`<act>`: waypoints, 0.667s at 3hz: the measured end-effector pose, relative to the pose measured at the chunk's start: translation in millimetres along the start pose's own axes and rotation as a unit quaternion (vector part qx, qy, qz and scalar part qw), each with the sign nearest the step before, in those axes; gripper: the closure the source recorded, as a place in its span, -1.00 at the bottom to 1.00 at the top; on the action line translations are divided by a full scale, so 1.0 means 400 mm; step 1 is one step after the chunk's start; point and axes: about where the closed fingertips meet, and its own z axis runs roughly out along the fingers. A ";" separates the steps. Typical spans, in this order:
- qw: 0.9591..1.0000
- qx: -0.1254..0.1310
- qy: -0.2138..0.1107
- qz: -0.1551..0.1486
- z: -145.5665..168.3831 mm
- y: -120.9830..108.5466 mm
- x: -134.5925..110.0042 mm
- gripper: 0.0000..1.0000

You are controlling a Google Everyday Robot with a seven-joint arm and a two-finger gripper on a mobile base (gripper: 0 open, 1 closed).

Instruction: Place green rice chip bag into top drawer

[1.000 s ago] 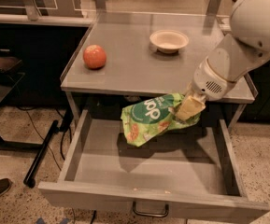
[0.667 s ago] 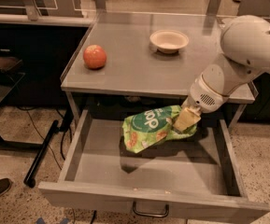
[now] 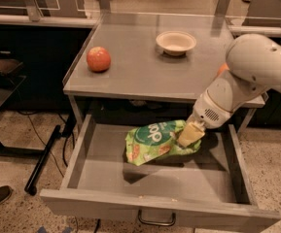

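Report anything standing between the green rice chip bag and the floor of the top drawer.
Nothing visible does. The gripper holds the green rice chip bag by one end over the open top drawer. The apple and bowl sit on the tabletop above.

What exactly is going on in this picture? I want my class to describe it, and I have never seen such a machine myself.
The big white shape on the right is a robot arm. At its tip sits the gripper, a hand with two fingers, reaching down into the open top drawer of a grey table. It is shut on the right end of the green rice chip bag. The bag seems to hang just above the drawer's floor, since a shadow lies beneath it. There is only one picture, taken from above and in front of the table. On the tabletop lie a red-orange fruit on the left and a pale bowl towards the back.
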 end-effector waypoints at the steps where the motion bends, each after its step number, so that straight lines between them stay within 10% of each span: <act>1: 0.998 -0.027 -0.008 0.057 0.115 0.014 0.060 1.00; 2: 0.995 -0.034 -0.004 0.095 0.204 0.016 0.101 1.00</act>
